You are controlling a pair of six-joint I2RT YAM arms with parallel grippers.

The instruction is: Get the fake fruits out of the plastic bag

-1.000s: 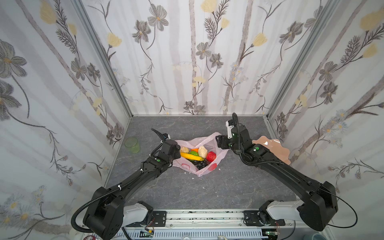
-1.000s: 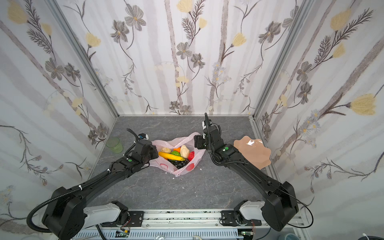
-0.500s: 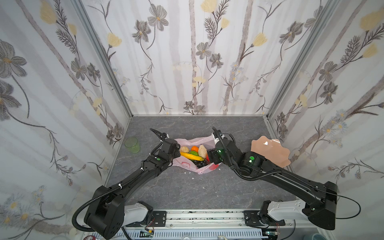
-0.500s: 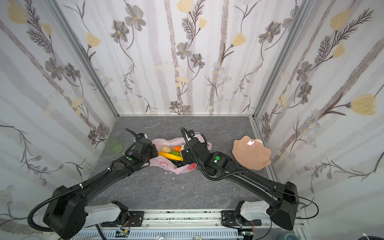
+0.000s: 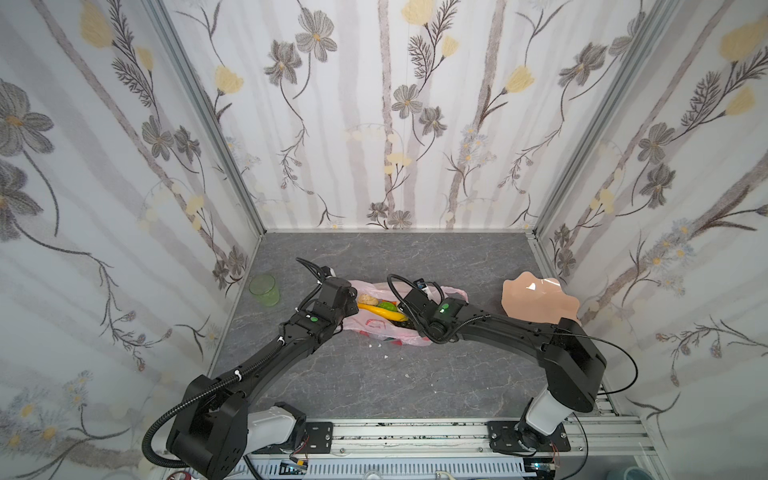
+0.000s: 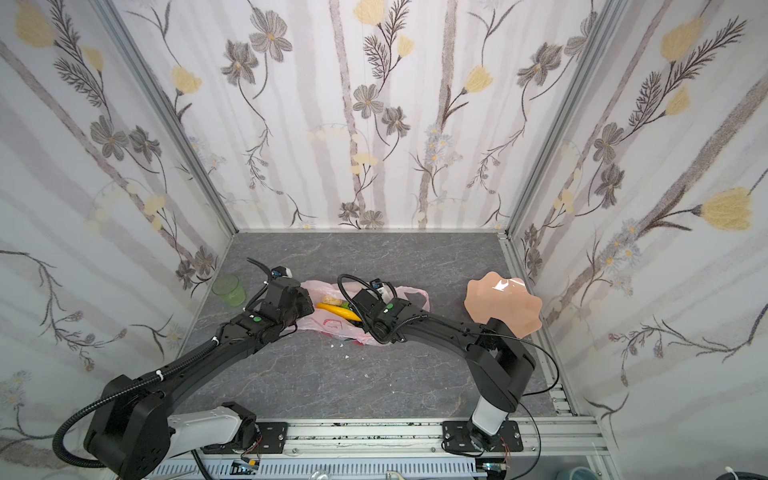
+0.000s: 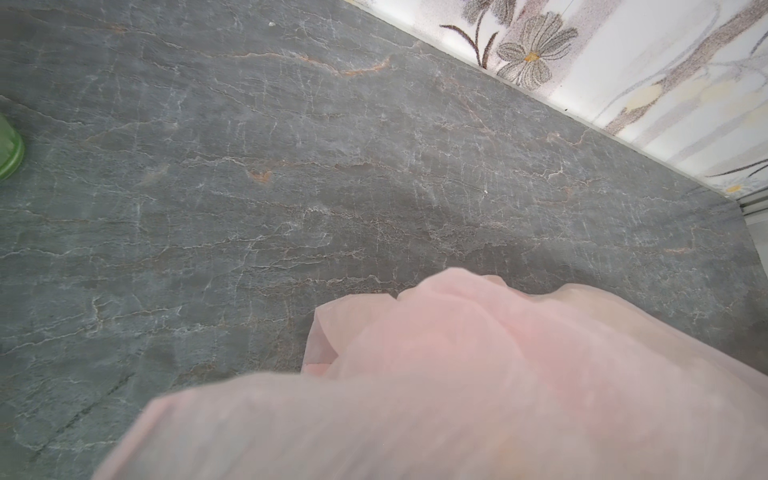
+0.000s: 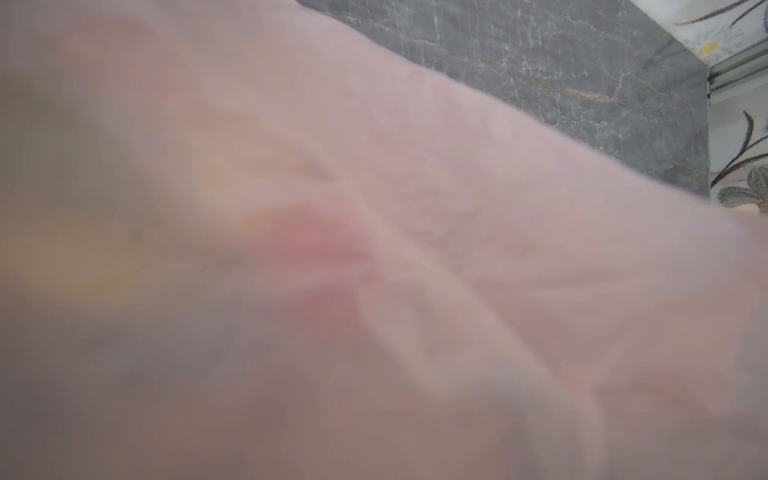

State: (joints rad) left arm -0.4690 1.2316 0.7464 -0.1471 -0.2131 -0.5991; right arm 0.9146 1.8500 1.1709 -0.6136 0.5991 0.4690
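Note:
The plastic bag (image 5: 376,328) (image 6: 328,325) lies in the middle of the grey floor with its mouth open upward. Fake fruits show inside: a yellow banana (image 5: 380,312) (image 6: 336,311), a beige pear (image 5: 368,299) and a green fruit (image 5: 386,305). My left gripper (image 5: 351,297) (image 6: 305,301) is shut on the bag's left rim. My right gripper (image 5: 405,309) (image 6: 359,309) reaches down into the bag's mouth beside the banana; its fingers are hidden. Blurred pink film of the bag (image 7: 457,374) (image 8: 374,249) covers the jaws in both wrist views.
A green translucent cup (image 5: 264,289) (image 6: 228,289) stands by the left wall. A peach wavy-edged plate (image 5: 536,299) (image 6: 498,303) lies by the right wall. Small white crumbs (image 5: 378,344) dot the floor in front of the bag.
My right arm has come down from above the bag's right side and moved left into the bag's mouth. The left arm has stayed at the bag's left rim.

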